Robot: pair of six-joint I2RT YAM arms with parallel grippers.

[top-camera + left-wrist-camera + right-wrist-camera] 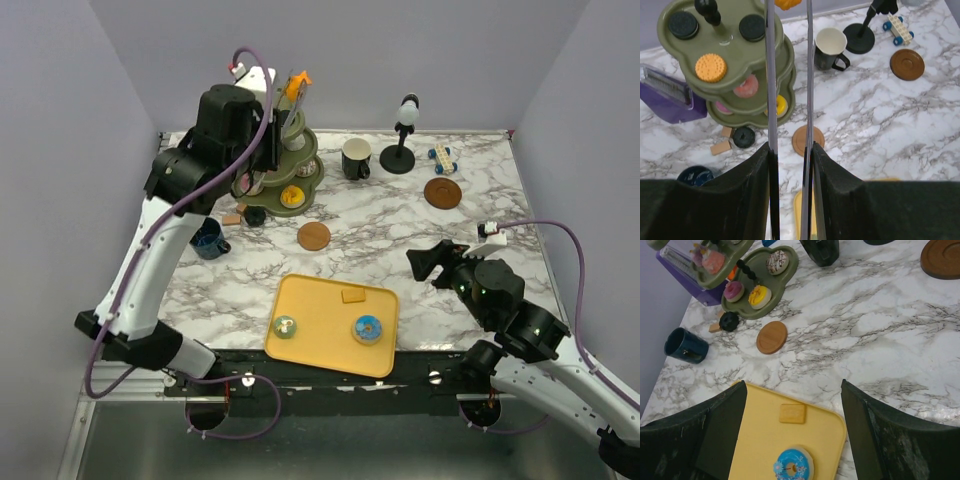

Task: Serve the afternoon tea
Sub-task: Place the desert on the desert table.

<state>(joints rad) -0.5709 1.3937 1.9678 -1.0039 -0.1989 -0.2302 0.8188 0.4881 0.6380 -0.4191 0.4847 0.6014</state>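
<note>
2 doughnuts (366, 329), 1 biscuit (352, 295) on yellow tray (320, 340); left claw (291, 98) pinches orange treat (297, 86), right claw (428, 263) apart.

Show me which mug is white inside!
The black mug beside the black stand with the ball top: its inside is creamy white. The other mug, far over on the left, is dark blue and looks dark inside.

Robotics lab test cell, not a home. A marble-patterned worktop (400, 215) is boxed in by plain lilac walls (400, 50) along its far, left and right edges. Two robot arms, left (150, 270) and right (520, 320), are bolted to a bare metal frame (300, 440) at the near edge, trailing purple cables (545, 222). Toy treats (366, 329) sit on the worktop.
</note>
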